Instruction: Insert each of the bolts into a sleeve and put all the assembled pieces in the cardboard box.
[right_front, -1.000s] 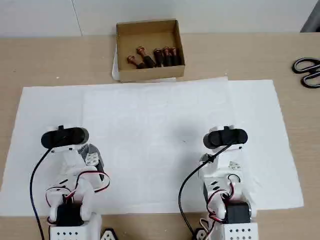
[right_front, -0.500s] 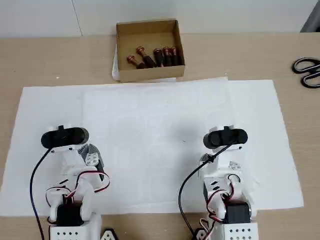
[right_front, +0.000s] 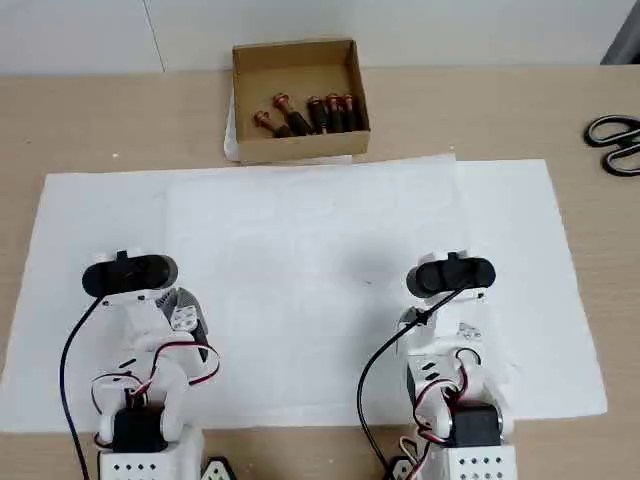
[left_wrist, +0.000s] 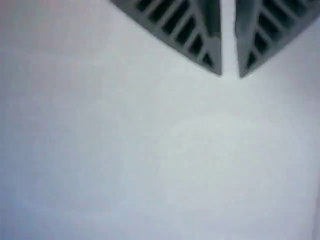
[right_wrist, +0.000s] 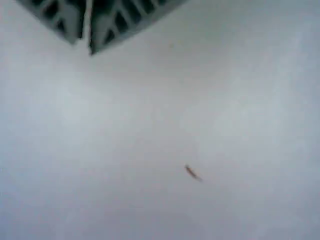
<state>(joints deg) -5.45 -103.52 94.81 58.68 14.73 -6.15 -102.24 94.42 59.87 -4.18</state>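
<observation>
Across the high view stretches a light wooden table (right_front: 100, 110), and most of its near part is covered by a wide white sheet (right_front: 320, 260) laid flat. On the sheet's near edge stand the two arms side by side. The left arm (right_front: 140, 340) and the right arm (right_front: 450, 350) are both folded back over their bases, well apart from each other, each with a black camera housing at the front.

Beyond the sheet's far edge, just touching it, sits the open cardboard box (right_front: 296, 55), roughly midway between the arms. A pair of black-handled scissors (right_front: 615, 142) lies on the bare wood at the right edge, far from the box.

The left gripper (left_wrist: 228, 65) hangs close above the white sheet. Its two grey ribbed fingers are drawn nearly together with a thin slit between the tips, and nothing is held in it. The right gripper (right_wrist: 86, 42) hangs likewise over the sheet, its fingers closed to a hairline gap and empty.

Inside the box, five copper-headed bolts (right_front: 310, 115) lie along the wall nearest the arms, each seemingly seated in a dark sleeve. Three are packed side by side at the right and two are angled at the left.

A tiny dark speck (right_wrist: 192, 173) marks the sheet below the right gripper.
</observation>
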